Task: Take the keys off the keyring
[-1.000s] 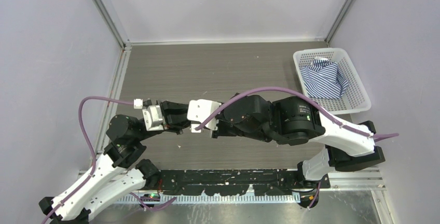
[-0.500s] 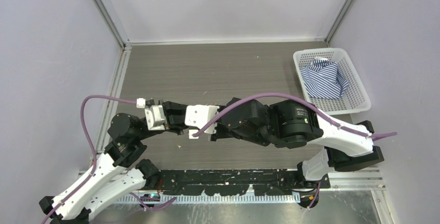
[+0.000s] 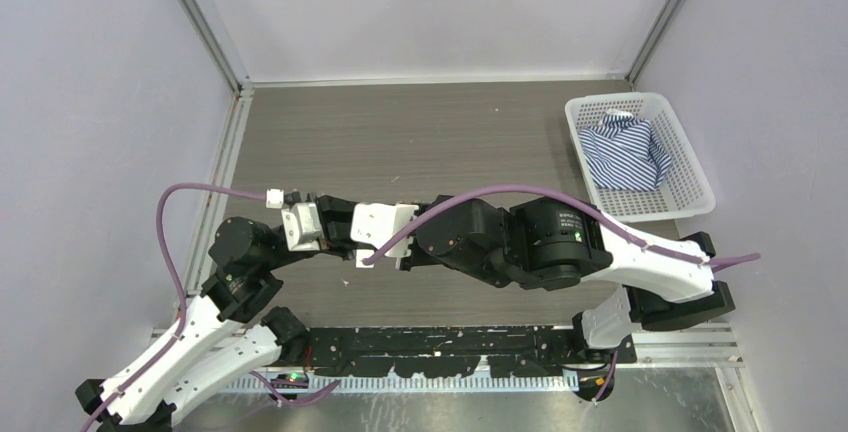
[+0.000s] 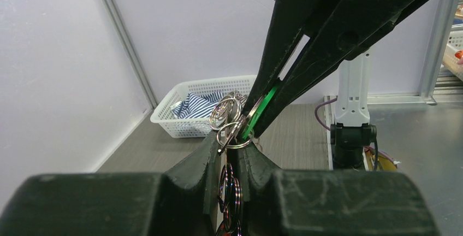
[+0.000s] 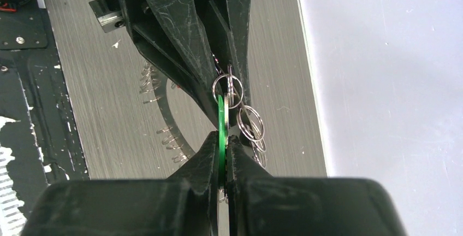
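**Inspector:** Status?
**Operator:** The left hand (image 4: pixel 229 151) clamps the keyring (image 4: pixel 231 135). The right hand (image 5: pixel 224 137) pinches the green key (image 5: pixel 220 117), above the worktop's (image 3: pixel 420 142) middle.
**Inspector:** Hazard?
**Operator:** Likely a skewed pull: the key slips free or the ring bends.

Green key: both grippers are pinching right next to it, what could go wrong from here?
The right gripper clamps the flat green key, so a hard pull could slip it free. The left gripper meets it tip to tip at the keyring; they may collide. Dangling rings could snag.
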